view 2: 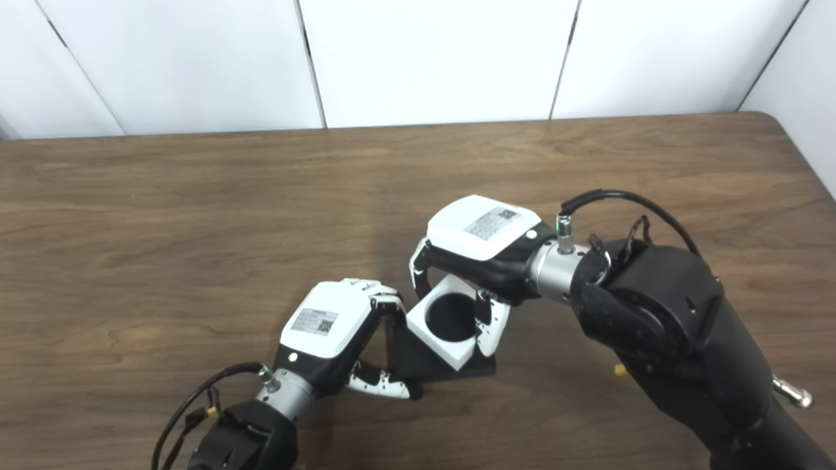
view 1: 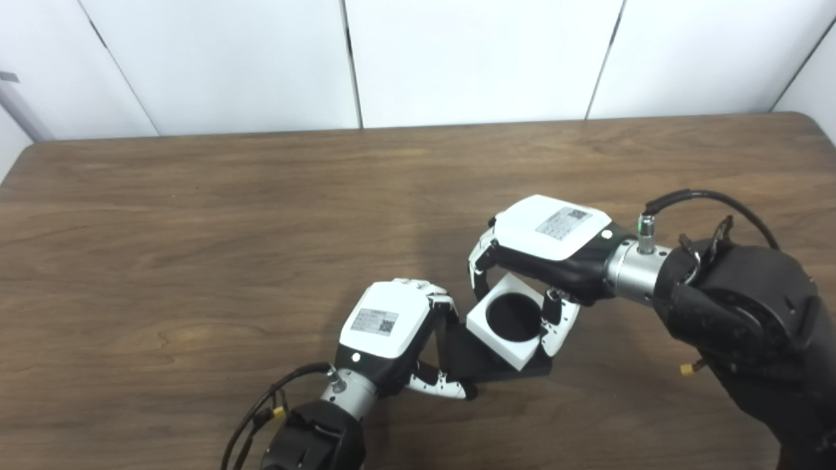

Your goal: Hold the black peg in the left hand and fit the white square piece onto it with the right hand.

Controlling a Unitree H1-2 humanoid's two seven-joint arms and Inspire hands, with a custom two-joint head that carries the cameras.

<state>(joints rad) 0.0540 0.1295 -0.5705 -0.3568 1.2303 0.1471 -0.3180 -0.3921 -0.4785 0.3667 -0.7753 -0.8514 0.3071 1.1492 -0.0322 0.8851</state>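
The white square piece [view 1: 501,335] has a round dark hole in its middle. It is held above the black peg base [view 1: 486,367], a flat black block on the table. My right hand [view 1: 545,251] is shut on the white piece, fingers at its far corner and thumb at its right side. My left hand [view 1: 392,326] is shut on the left side of the black base, thumb [view 1: 444,386] along its front edge. The peg itself is hidden inside the hole. The same shows in the right eye view: white piece [view 2: 436,336], right hand [view 2: 477,245], left hand [view 2: 330,329].
The brown wooden table [view 1: 261,215] reaches to a white panelled wall at the back. Its rounded far right corner [view 1: 810,124] is in view. Black cables hang at both wrists.
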